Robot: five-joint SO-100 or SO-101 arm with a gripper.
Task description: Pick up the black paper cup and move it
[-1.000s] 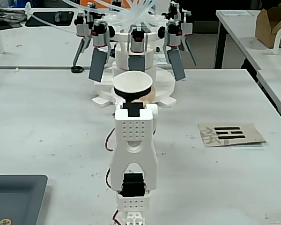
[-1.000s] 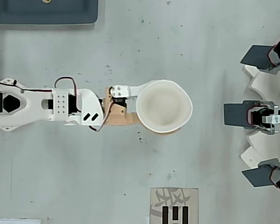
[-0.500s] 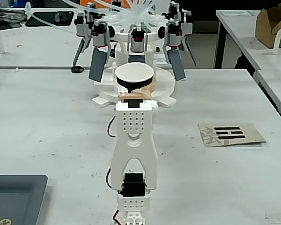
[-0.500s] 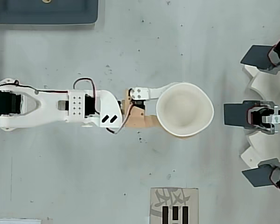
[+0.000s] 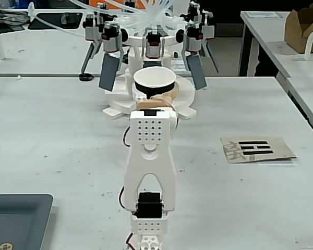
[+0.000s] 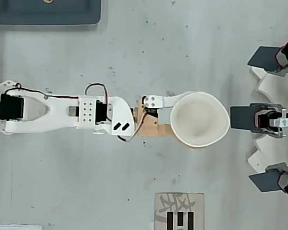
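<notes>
The black paper cup [image 5: 154, 79] stands upright with its white inside showing and only a little of its black wall visible below the rim. In the overhead view the cup [image 6: 200, 119] fills the space just past the arm's tip, and its rim looks slightly squeezed out of round. My gripper [image 5: 155, 99] reaches forward from the white arm and is shut on the cup's wall. A white finger [image 6: 175, 99] presses one side and a tan finger [image 6: 156, 130] the other. The fingertips are hidden under the rim. Whether the cup's base touches the table cannot be told.
Right behind the cup stands a white device [image 5: 151, 47] with several grey paddles [image 6: 244, 117] pointing at it. A cardboard card [image 5: 258, 148] with black marks lies to the right in the fixed view. A dark grey tray [image 5: 15, 219] sits near the arm's base.
</notes>
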